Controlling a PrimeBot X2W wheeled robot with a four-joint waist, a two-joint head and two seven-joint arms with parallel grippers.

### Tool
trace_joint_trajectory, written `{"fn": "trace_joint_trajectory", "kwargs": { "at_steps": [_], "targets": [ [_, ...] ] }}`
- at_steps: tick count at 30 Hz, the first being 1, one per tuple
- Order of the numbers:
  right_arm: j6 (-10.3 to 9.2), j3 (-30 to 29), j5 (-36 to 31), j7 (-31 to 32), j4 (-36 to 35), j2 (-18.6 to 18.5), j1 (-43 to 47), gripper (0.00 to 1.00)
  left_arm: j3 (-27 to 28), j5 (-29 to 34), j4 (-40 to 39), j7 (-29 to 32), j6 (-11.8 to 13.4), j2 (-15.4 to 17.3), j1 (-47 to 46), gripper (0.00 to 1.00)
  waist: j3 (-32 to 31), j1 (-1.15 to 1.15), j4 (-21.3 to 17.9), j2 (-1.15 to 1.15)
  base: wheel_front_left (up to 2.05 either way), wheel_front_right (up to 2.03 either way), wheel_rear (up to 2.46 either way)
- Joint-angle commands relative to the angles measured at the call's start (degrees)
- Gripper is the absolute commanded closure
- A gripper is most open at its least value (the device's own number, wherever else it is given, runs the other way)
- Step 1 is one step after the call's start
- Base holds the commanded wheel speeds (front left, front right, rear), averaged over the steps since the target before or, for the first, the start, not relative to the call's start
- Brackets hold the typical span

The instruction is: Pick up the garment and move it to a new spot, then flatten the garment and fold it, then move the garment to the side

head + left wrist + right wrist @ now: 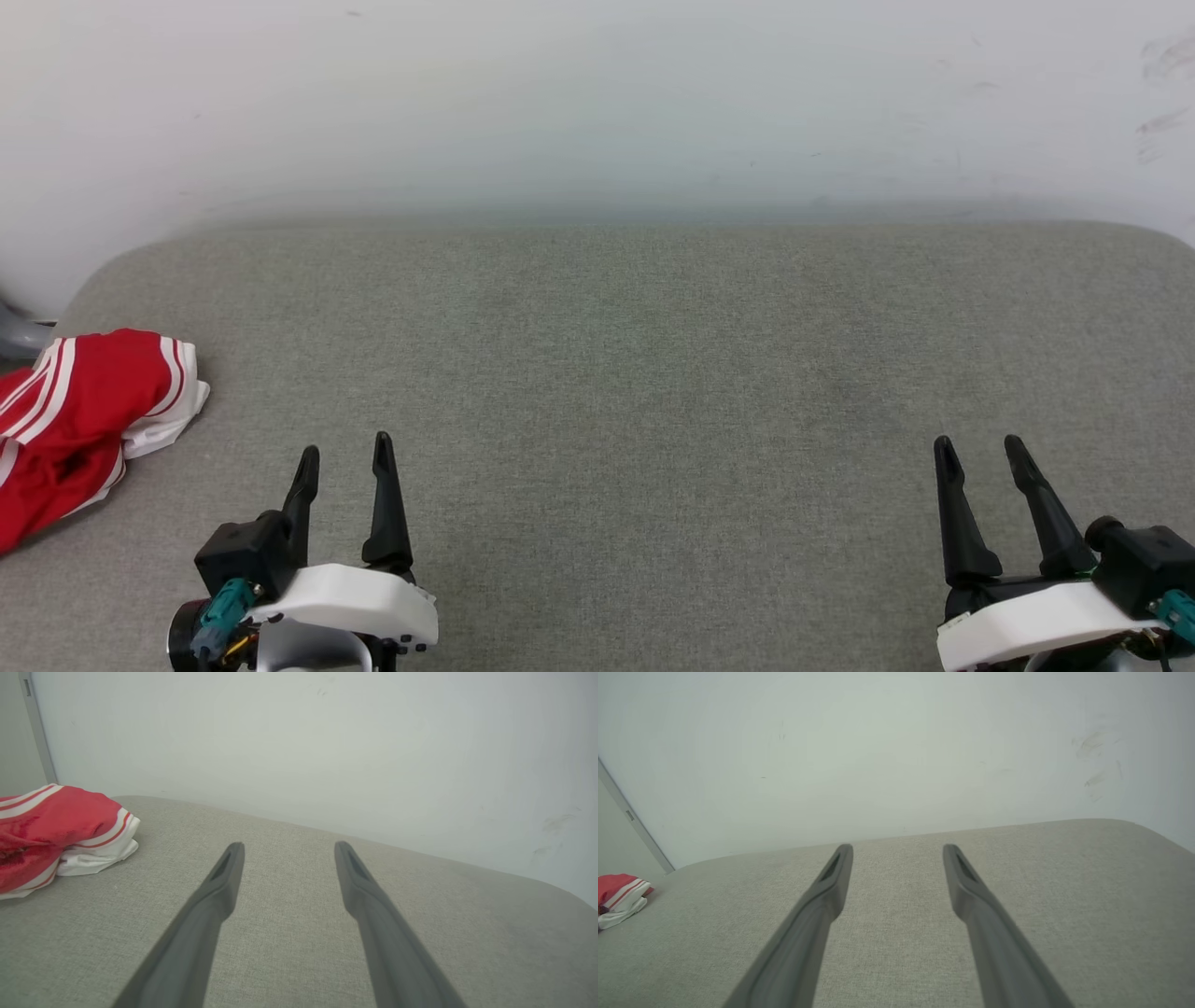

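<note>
The garment [79, 411] lies bunched at the far left edge of the grey fabric surface, red with white striped trim. It also shows at the left of the left wrist view [56, 833] and small at the left edge of the right wrist view [619, 898]. My left gripper [345, 453] hovers low at the front left, open and empty, a short way right of the garment. Its two dark fingers [219, 891] stand well apart over bare fabric. My right gripper [980, 448] is open and empty at the front right, far from the garment, fingers [971, 891] spread.
The grey fabric surface [635, 373] spreads wide with rounded far corners. A pale wall [597, 103] rises right behind it. A grey upright strip [37, 728] stands at the wall's left end, near the garment.
</note>
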Motion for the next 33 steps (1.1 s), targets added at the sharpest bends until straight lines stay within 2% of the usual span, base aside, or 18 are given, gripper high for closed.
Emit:
{"fn": "trace_joint_trajectory", "kwargs": {
  "at_steps": [1,24,33],
  "targets": [
    [-0.01,-0.07,-1.60,-0.56,-0.85,-0.08,0.53,0.00,-0.19,1.41,-0.68,-0.54,0.30,0.14,0.38,0.00,-0.01,0.00,0.02,0.00,0.00,0.00,0.00],
    [-0.02,-0.13,-10.11,-3.02,-2.64,-0.07,1.53,0.00,-0.56,11.08,-1.42,-3.07,0.21,-0.51,1.16,0.00,0.05,0.00,0.11,0.00,0.00,0.00,0.00],
    [-0.02,-0.13,-9.77,-4.01,-2.99,-0.05,2.09,0.00,-0.39,13.44,-1.53,-3.97,-0.31,-0.73,1.74,0.00,0.13,0.00,0.01,0.00,0.00,0.00,0.00]
  ]
}}
